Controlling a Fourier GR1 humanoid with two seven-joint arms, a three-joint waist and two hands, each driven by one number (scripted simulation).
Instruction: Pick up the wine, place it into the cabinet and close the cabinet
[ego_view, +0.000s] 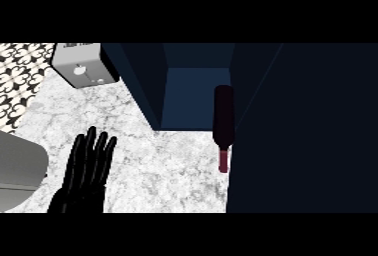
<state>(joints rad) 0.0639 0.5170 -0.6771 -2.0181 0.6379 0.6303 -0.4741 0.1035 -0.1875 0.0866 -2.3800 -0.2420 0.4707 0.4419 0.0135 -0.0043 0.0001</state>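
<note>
Head view of the marble counter (170, 165) before an open dark-blue cabinet (193, 95). The wine (224, 120), a dark bottle with a reddish neck, is shown lying at the cabinet's mouth: its body is set within the opening, against the dark door panel (303, 130) at the right, while its neck projects out over the counter. Whether the bottle rests fully on the cabinet floor cannot be told. The left hand (85, 175) is seen at the lower left, fingers straight and apart, holding nothing, well apart from the bottle. The right hand is not in view. A white toaster-like appliance (83, 65) stands at the upper left, and a grey curved object (18, 170) is cut by the left edge.

The placing step is judged nearly finished. The next move would call for the bottle to be seated deeper, so that its neck clears the opening, and then for the door to be swung shut.
</note>
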